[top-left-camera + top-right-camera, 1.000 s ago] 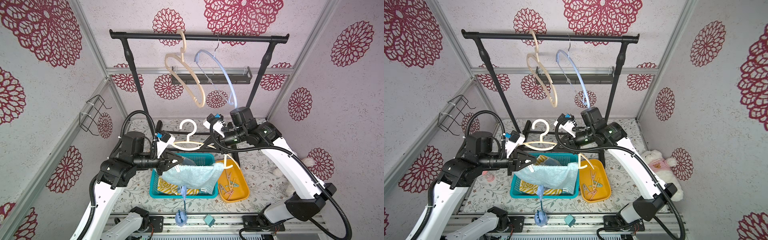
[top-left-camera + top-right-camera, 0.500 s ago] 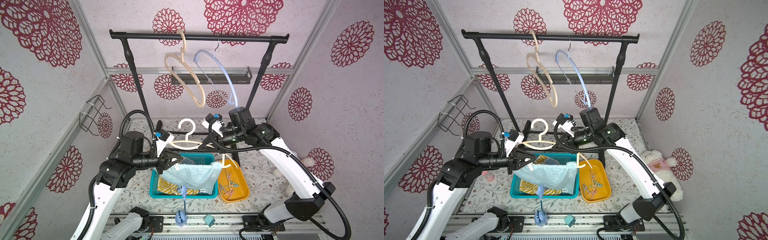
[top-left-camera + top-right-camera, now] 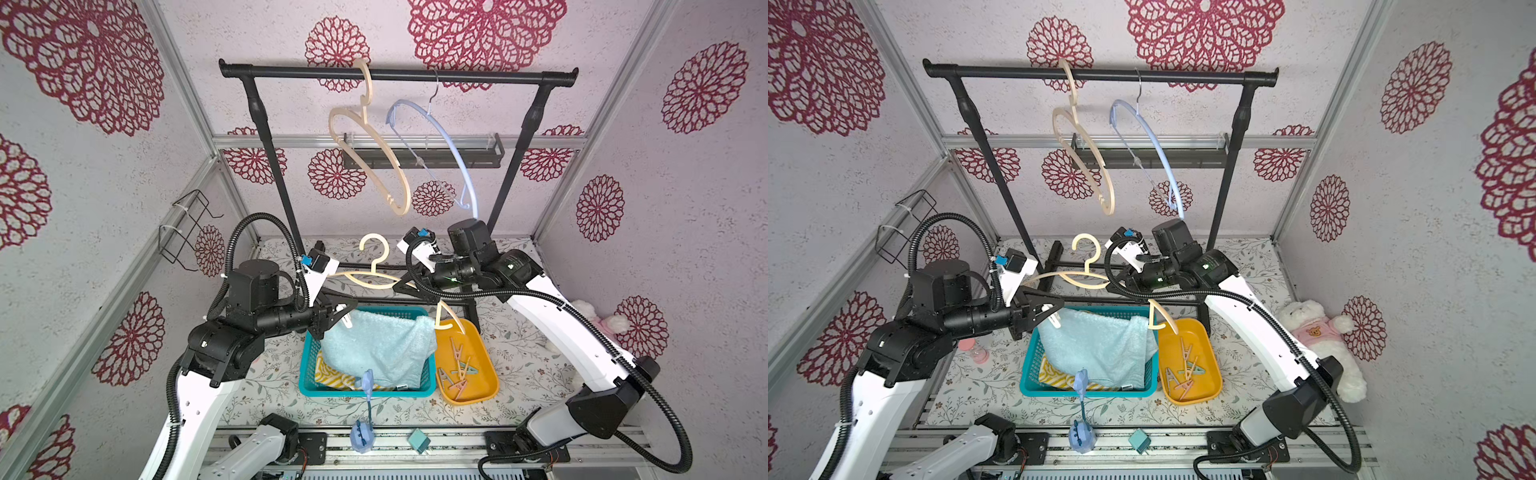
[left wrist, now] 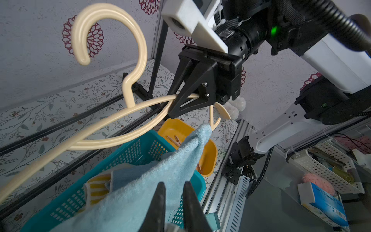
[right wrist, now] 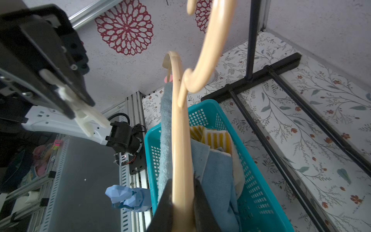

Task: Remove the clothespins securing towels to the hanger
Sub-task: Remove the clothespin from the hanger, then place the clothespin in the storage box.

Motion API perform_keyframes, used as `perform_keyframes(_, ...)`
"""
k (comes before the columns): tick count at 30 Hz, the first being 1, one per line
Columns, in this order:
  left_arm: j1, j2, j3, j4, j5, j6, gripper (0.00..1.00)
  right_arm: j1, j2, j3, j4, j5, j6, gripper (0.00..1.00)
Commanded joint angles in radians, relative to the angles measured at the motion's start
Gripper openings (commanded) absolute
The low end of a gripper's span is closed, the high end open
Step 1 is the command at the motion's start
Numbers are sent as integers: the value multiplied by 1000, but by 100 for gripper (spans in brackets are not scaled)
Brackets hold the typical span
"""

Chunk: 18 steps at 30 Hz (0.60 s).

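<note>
— What do we have in the left gripper?

— Its jaws are pinched narrow on a white plastic clothespin. The peg juts out downward from between the fingers, at an angle to them. In the right wrist view we see it clear of both cloth and hanger.

— And the right gripper?

— It is clamped on one arm of the cream plastic hanger, hook upward, above the teal plastic mesh basket. The light blue terry towel hangs from that hanger. One corner is up at the hanger's tip on the right arm's side. The rest sags into the basket over a yellow-and-white striped towel. We can't make out any peg on it.

— So our peg joins the others?

— We think so. The other clothespins lie in the orange-yellow plastic tray. The tray sits just beside the basket, on the side away from the left gripper. The whole basket and the draped towel lie between our peg and the tray, and the hanger's drooping tip hangs over the tray's near rim.

— The right arm is nearer.

— Nearer, but busy with the hanger. We'd carry the peg across with the left arm, above the towel, minding that hanger tip.
</note>
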Motion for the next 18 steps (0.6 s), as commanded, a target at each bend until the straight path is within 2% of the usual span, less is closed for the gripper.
perform_keyframes(1,-49,9,0,45,-18,-59,0,-2,2,17,98,61,46,0)
perform_keyframes(5,-164,-13,-93,157,-122,-161,0,-3,15,15,140,86,72,0)
perform_keyframes(9,-326,-28,-213,314,-261,-280,0,-4,38,44,145,102,71,0)
perform_keyframes(12,-460,2,-249,370,-384,-310,0,-5,55,74,156,107,78,0)
perform_keyframes(18,-654,75,-324,540,-571,-416,0,-19,69,104,182,115,102,0)
